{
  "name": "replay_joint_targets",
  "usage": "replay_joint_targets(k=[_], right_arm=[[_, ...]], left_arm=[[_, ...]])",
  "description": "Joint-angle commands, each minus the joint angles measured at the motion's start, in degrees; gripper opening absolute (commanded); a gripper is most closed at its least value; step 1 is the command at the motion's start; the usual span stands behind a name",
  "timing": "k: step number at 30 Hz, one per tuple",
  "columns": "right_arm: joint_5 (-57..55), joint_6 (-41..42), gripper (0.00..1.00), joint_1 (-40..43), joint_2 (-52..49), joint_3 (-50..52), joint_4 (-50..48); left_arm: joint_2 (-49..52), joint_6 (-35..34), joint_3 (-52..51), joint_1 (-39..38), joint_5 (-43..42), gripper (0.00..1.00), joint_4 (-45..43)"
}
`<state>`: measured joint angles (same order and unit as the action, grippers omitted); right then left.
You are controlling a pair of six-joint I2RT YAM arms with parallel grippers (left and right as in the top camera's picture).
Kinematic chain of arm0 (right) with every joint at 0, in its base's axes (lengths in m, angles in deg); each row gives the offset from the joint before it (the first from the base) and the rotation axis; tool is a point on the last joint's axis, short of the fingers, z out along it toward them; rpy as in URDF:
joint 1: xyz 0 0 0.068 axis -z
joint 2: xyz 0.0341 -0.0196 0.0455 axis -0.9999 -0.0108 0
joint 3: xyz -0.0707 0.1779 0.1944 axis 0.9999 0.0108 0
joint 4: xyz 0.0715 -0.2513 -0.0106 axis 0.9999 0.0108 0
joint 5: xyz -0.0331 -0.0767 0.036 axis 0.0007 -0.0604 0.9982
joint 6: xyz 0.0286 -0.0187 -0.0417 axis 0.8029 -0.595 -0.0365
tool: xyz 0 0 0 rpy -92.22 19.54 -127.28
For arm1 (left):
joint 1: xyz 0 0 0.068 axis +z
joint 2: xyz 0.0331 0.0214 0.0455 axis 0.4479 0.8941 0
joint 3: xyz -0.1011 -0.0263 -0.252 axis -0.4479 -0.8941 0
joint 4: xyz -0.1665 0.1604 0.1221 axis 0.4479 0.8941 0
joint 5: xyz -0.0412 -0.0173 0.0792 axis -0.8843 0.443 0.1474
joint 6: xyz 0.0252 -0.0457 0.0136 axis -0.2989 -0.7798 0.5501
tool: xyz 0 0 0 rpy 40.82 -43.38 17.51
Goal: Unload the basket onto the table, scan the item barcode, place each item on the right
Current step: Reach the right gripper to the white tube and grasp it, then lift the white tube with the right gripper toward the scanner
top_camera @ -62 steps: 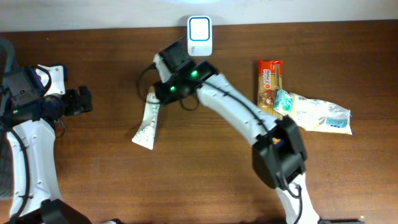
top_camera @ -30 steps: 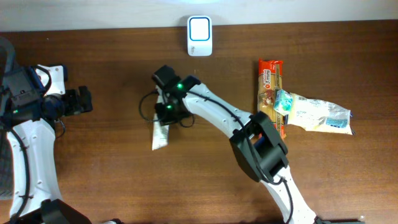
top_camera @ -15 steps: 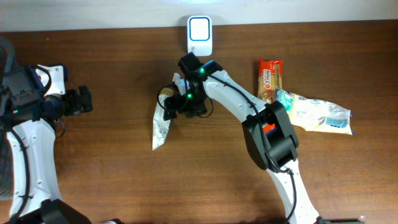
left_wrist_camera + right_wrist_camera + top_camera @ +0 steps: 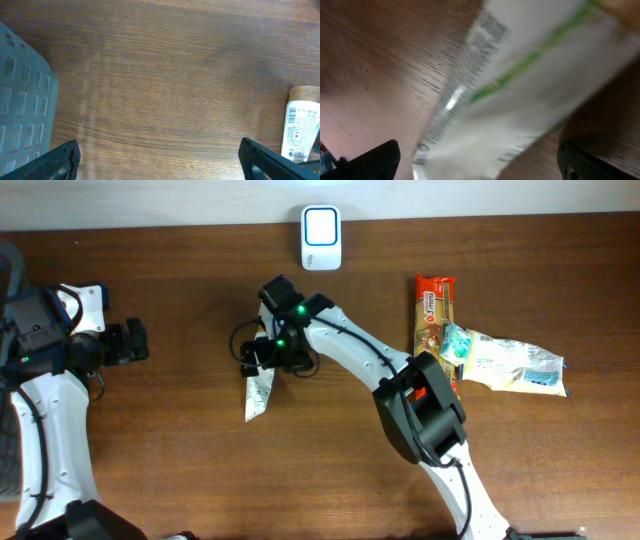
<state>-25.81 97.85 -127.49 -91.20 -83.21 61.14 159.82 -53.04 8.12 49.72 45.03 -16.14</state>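
The tube (image 4: pixel 256 395) lies flat on the worktop (image 4: pixel 330 460), left of centre. It is in much the same place as half a second ago, with its crimped tail toward the near edge and its cap end toward the far edge. Two seconds ago it hung slanted from the right arm, just below the scanner (image 4: pixel 320 225). A second ago it was lower and still clamped. Since then the grip has let go, and in the last half second the right gripper (image 4: pixel 252 358) has slid a little to the left.

That gripper now sits over the tube's cap end, its jaws spread wide and released. Whether they touch the tube cannot be told from overhead. In the right wrist view the tube (image 4: pixel 520 85) fills most of the frame as a blurred white body with a green stripe. It runs diagonally between the two dark fingertips (image 4: pixel 370 160) at the lower corners.

The left wrist view shows the tube (image 4: pixel 300 125) at its right edge, tan cap (image 4: pixel 306 93) uppermost. The left gripper (image 4: pixel 130 342) is well apart at the worktop's left side, with its jaws open over bare wood and a grey-blue crate (image 4: pixel 20 110) beside them. To the right, well clear of the tube, lie an orange snack packet (image 4: pixel 434 310) and a white pouch (image 4: pixel 515 365), touching each other.
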Motion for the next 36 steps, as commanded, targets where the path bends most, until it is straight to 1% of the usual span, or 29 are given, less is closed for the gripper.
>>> replay_joint_targets(k=[1, 2, 3, 4, 5, 8, 10, 12, 15, 16, 17, 21, 23, 26, 29, 33, 36], right_arm=[[-2.9, 2.3, 0.92, -0.5, -3.3, -0.1, -0.3], [-2.9, 2.5, 0.8, -0.5, -3.3, -0.1, -0.3], [-2.9, 2.5, 0.67, -0.5, -3.3, -0.1, -0.3], [-2.9, 2.5, 0.61, -0.5, -3.3, -0.1, -0.3], [-2.9, 2.5, 0.57, -0.7, -3.3, -0.1, -0.3], [-4.2, 3.2, 0.55, -1.3, -3.5, -0.1, -0.2], [-5.4, 3.3, 0.51, -1.6, -3.8, 0.1, -0.2], [-5.7, 3.3, 0.37, -1.7, -4.4, 0.1, 0.2], [-6.1, 2.7, 0.15, -1.3, -4.9, 0.2, 1.8], [-6.0, 1.7, 0.09, -1.0, -4.9, 0.1, 2.2], [-5.7, 1.1, 0.05, -0.7, -4.9, 0.1, 2.5], [0.5, -4.4, 0.04, 0.9, -4.9, 0.1, 3.0], [3.9, -8.5, 0.04, 1.8, -4.9, 0.1, 4.4], [4.2, -11.7, 0.04, 3.0, -4.9, 0.1, 7.3], [12.5, -16.8, 0.04, 5.3, -4.2, 0.1, 8.5], [20.6, -23.5, 0.04, 9.2, 0.0, 0.1, 11.4], [27.6, -32.5, 0.04, 13.0, 6.3, 0.1, 16.3]], left_arm=[[0.0, 0.5, 0.5, 0.3, -0.6, 0.99, -0.1], [0.0, 0.5, 0.5, 0.3, -0.6, 0.99, -0.1], [0.0, 0.5, 0.5, 0.3, -0.6, 0.99, -0.1], [0.0, 0.5, 0.5, 0.3, -0.6, 0.99, -0.1], [0.0, 0.5, 0.5, 0.3, -0.6, 0.99, -0.1], [0.0, 0.5, 0.5, 0.3, -0.6, 0.99, -0.1], [0.0, 0.5, 0.5, 0.3, -0.6, 0.99, -0.1], [0.0, 0.5, 0.5, 0.3, -0.6, 0.99, -0.1], [0.0, 0.5, 0.5, 0.3, -0.6, 0.99, -0.1], [0.0, 0.5, 0.5, 0.3, -0.6, 0.99, -0.1], [0.0, 0.5, 0.5, 0.3, -0.6, 0.99, -0.1], [0.0, 0.5, 0.5, 0.3, -0.6, 0.99, -0.1], [0.0, 0.5, 0.5, 0.3, -0.6, 0.99, -0.1], [0.0, 0.5, 0.5, 0.3, -0.6, 0.99, -0.1], [0.0, 0.5, 0.5, 0.3, -0.6, 0.99, -0.1], [0.0, 0.5, 0.5, 0.3, -0.6, 0.99, -0.1], [0.0, 0.5, 0.5, 0.3, -0.6, 0.99, -0.1]])
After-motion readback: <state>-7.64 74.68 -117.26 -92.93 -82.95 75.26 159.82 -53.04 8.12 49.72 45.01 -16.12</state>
